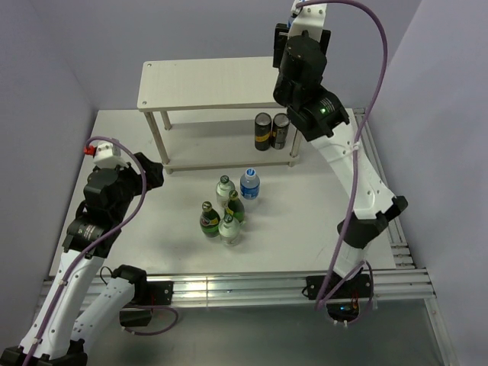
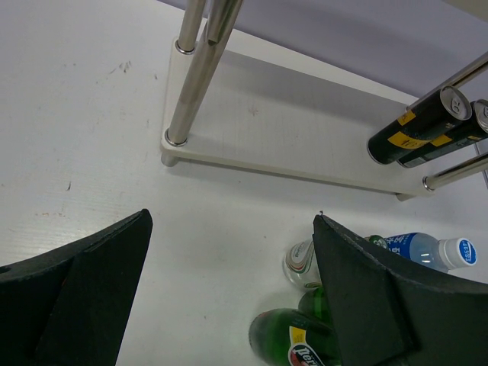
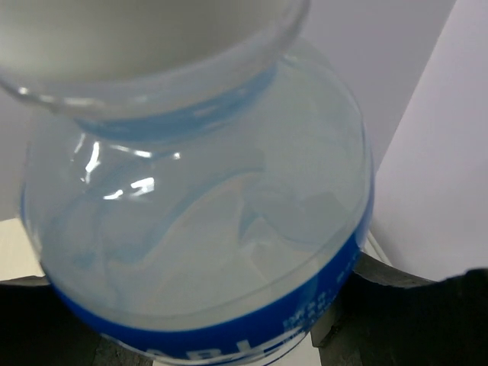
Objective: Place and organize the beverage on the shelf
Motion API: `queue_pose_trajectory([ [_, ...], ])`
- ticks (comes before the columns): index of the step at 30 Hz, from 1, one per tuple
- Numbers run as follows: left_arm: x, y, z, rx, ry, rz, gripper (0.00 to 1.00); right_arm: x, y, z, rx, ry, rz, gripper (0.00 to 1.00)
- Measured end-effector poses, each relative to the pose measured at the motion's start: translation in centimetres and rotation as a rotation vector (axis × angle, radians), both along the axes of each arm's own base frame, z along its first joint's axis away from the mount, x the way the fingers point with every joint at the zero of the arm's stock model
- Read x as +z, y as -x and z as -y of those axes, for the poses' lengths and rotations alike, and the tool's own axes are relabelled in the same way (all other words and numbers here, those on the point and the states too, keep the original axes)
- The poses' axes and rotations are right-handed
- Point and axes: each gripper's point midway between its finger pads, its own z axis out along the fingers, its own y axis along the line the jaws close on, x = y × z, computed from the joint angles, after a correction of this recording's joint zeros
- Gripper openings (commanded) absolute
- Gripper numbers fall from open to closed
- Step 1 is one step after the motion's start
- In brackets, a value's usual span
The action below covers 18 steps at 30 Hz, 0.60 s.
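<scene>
Right gripper point(image 3: 221, 343) seemingly clamped on clear blue-labelled plastic bottle point(image 3: 198, 229), over right end of pale wooden two-tier shelf point(image 1: 206, 84). Left gripper point(image 2: 232, 217) spread wide, empty.

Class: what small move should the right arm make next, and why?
Probably lower the bottle onto the top board of the shelf, then let go. The right gripper grips this blue-labelled bottle and seems to be raised near the shelf's right end.

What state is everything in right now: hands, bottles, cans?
Right hand: shut on clear plastic blue-labelled bottle, held aloft.
Left hand: open, empty.
Other five bottles: upright, clustered on white table.
Two dark yellow-banded cans: upright on pale wooden shelf, lower tier.
</scene>
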Motion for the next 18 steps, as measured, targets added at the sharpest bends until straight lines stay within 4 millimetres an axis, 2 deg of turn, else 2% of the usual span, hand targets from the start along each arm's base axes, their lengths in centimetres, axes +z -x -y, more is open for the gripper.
queue_pose_trajectory([
  [6,0.0,0.0,0.0,0.000,0.000,0.000,0.93,-3.7,-5.3,0.6,-0.004,-0.022,-0.044,0.00],
  [10,0.0,0.0,0.0,-0.003,0.001,-0.001,0.94,-6.2,-7.9,0.7,0.013,-0.054,-0.081,0.00],
  [18,0.0,0.0,0.1,-0.005,0.002,0.001,0.94,-8.3,-10.1,1.4,0.017,-0.124,-0.095,0.00],
])
